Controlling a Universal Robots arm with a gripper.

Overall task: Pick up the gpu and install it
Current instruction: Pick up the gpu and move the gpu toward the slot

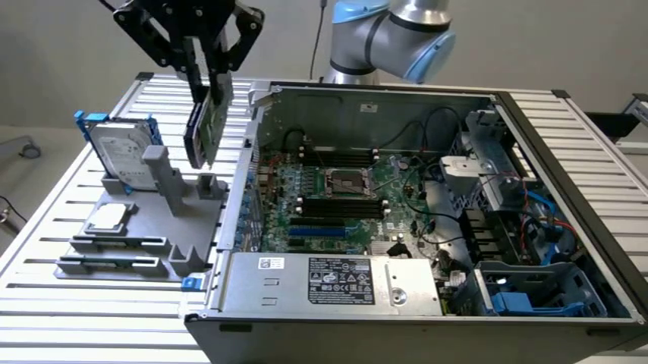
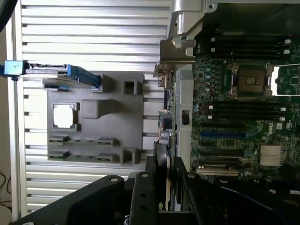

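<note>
At the exterior view's left, a hard drive (image 1: 121, 155) is stood upright at the far end of a grey holder (image 1: 132, 250), with a processor chip (image 1: 109, 216) laid flat nearer. Over the holder's right edge the gripper (image 1: 208, 76) is pointed straight down, its fingers closed on the top edge of the gpu (image 1: 208, 125), which is hung upright just left of the open computer case (image 1: 335, 280). The arm (image 1: 405, 34) is bent behind the case's far wall. The gripper's upper part is cut off. The gpu's lower end does not touch the holder. In the wrist view the gpu (image 2: 162, 140) is seen edge-on.
</note>
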